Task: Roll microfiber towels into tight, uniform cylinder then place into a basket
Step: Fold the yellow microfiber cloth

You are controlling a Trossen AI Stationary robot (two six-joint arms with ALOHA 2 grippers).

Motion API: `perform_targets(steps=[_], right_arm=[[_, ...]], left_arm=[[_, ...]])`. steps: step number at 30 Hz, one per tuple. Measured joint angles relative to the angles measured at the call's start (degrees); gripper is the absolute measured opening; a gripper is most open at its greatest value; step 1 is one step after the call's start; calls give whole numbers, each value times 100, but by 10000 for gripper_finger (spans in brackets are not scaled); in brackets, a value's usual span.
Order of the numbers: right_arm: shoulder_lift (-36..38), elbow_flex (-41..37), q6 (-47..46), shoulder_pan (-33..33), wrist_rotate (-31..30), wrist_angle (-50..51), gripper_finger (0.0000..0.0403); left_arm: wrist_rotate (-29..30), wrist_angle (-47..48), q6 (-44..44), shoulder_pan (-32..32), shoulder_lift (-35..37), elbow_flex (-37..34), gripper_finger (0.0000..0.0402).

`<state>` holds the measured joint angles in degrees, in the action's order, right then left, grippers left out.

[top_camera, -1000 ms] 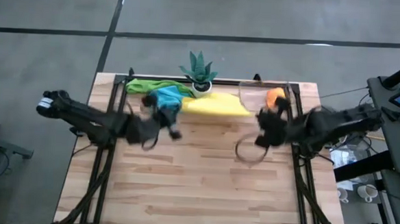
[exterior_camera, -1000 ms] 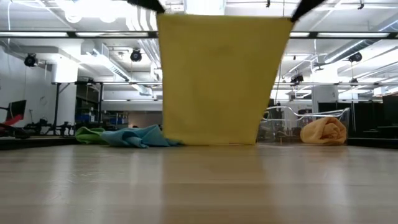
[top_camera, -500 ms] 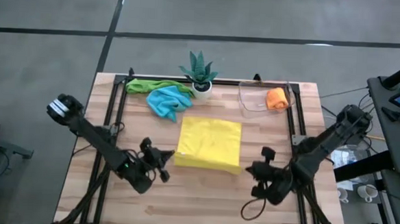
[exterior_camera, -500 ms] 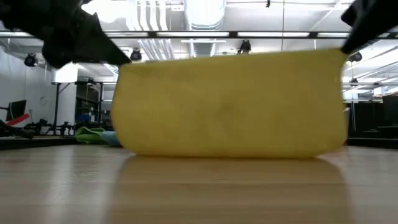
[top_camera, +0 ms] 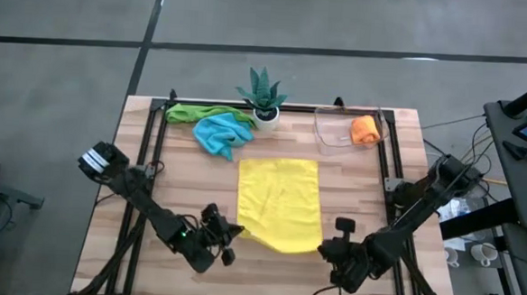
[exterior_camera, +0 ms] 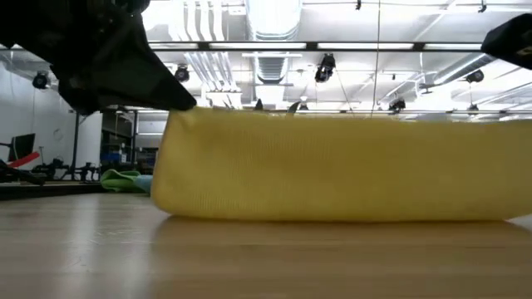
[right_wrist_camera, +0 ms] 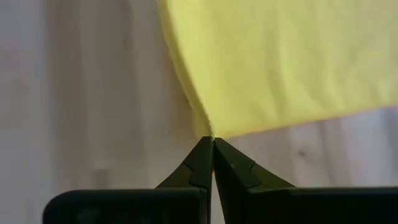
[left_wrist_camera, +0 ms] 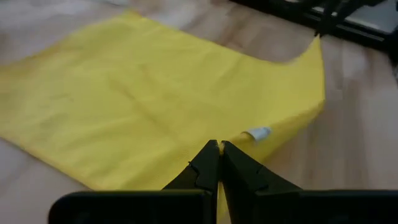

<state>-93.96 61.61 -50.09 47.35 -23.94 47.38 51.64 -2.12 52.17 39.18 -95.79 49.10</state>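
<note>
Both hands, left and right, are clenched on the near corners of the yellow towel, which lies spread mid-tabletop, its near edge lifted.

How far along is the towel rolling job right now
Done: one orange towel sits rolled in the basket. In hand: the left gripper and right gripper, jaws shut, each pinch a near corner of the yellow towel, laid mostly flat and not yet rolled. Left: the blue towel and green towel lie crumpled by the plant.
</note>
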Motion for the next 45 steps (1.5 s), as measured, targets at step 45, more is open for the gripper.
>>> perform_targets(steps=[45], right_arm=[[1004, 287, 661, 144, -1377, 379, 8]], left_arm=[[1216, 1289, -340, 227, 936, 396, 0]])
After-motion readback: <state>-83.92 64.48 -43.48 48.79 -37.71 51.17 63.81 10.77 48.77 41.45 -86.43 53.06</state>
